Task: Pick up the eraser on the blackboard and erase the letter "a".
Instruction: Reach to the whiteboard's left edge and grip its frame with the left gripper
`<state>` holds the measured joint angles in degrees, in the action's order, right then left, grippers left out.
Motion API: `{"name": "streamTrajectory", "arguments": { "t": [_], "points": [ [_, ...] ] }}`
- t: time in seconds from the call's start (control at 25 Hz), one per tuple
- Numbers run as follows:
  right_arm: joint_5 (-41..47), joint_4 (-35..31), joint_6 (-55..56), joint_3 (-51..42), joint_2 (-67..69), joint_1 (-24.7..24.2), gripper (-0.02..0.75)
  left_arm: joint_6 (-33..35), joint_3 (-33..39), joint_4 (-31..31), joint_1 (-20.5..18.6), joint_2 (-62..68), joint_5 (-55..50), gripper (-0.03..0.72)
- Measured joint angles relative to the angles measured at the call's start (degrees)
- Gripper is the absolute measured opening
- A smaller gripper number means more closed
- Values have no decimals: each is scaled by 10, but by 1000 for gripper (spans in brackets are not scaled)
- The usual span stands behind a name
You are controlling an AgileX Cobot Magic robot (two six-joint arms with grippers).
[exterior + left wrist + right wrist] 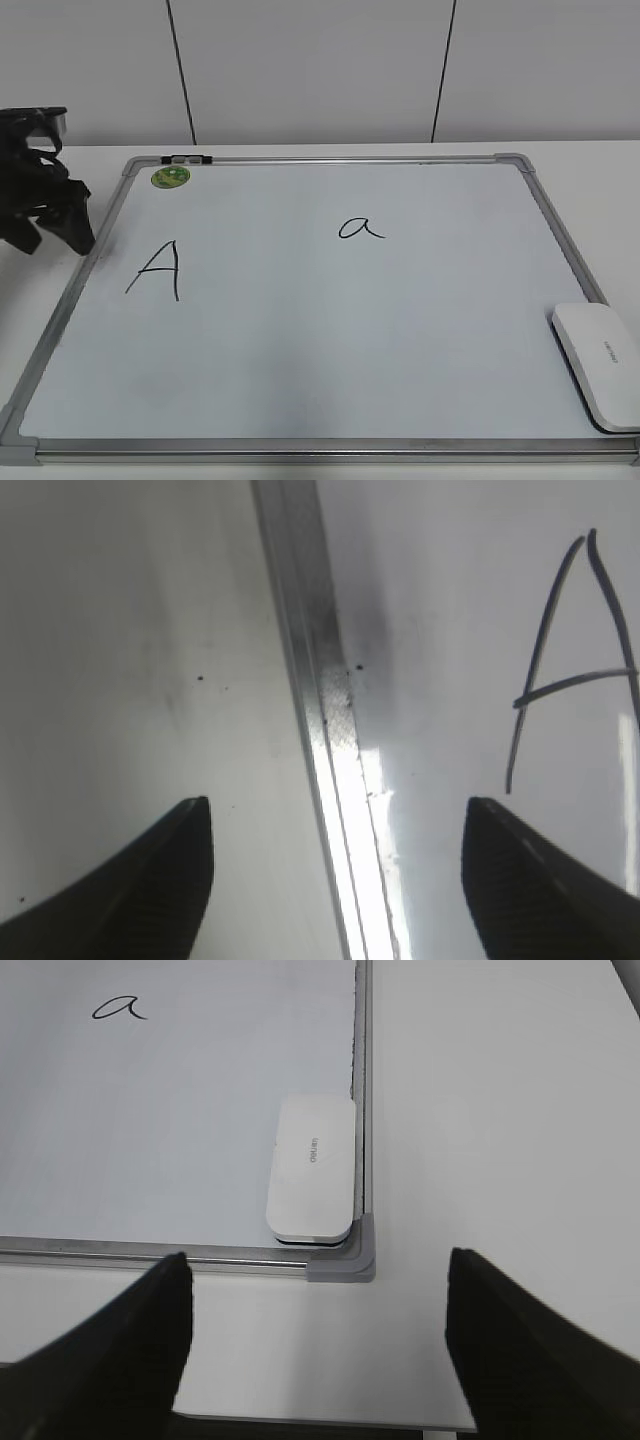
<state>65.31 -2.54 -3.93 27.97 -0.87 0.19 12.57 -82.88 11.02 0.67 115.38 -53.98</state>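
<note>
The blackboard point(320, 330), a white dry-erase board with a silver frame, lies flat on the table. The small cursive letter "a" point(361, 229) is right of its centre; it also shows in the right wrist view point(118, 1007). The white eraser point(598, 364) lies at the board's near right corner, also in the right wrist view point(311, 1171). My left gripper point(50, 225) is open and empty over the board's left frame edge point(325, 710). My right gripper point(318, 1305) is open and empty, above the table short of the eraser; it is out of the exterior view.
A large capital "A" point(157, 270) is on the board's left part, also in the left wrist view point(575, 660). A round green sticker point(171, 177) sits at the far left corner. The table's front edge point(320, 1422) lies just below my right gripper.
</note>
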Motion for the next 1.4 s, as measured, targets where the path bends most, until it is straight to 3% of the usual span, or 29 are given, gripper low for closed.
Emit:
{"name": "streamTrajectory", "arguments": {
  "t": [0.2, 0.52, 0.96, 1.24, 1.4],
  "points": [
    [0, 0, 0, 0, 0, 0, 587, 9, -14, 14, -4, 26, -7, 569],
    [0, -1, 0, 0, 0, 0, 587, 49, -17, 72, -49, 41, -14, 568],
    [0, -1, 0, 0, 0, 0, 587, 67, -54, 101, -50, 70, -15, 513],
    [0, -1, 0, 0, 0, 0, 587, 68, -106, 111, -50, 108, -58, 358],
    [0, -1, 0, 0, 0, 0, 587, 68, -109, 113, -50, 109, -64, 320]
  ]
}}
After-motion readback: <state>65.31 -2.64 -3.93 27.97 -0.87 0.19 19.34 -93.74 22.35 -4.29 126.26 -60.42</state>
